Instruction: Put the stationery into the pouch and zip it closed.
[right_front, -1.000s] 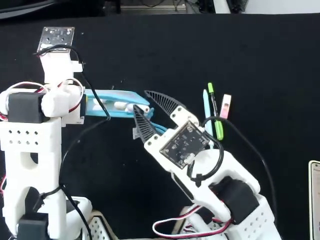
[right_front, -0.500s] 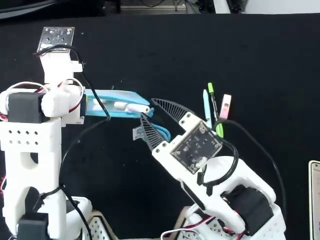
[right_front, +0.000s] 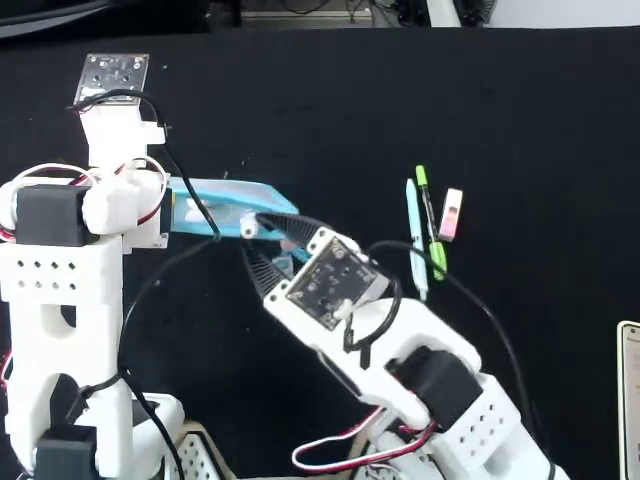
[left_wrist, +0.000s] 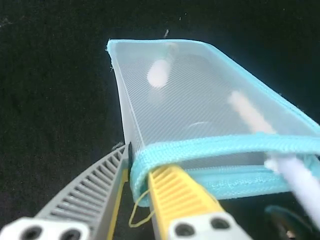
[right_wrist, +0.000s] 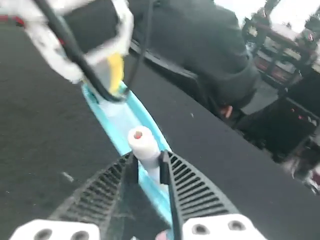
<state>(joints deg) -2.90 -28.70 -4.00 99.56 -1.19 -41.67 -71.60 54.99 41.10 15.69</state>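
The left claw (left_wrist: 136, 172) is pinching shut on the teal rim of the mesh pouch (left_wrist: 190, 100), which is lying left of centre on the black counter (right_front: 350, 110). The right claw (right_wrist: 148, 162) is clamping a white marker (right_wrist: 141, 142) at the pouch's mouth. A blue pen (right_front: 411, 210), a green highlighter (right_front: 427, 205) and a small pink-and-white piece (right_front: 451, 213) are lying well to the right.

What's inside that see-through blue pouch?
Through the translucent turquoise-edged pouch show a rounded pale blob and a long pale stick; the fabric hides what they are.
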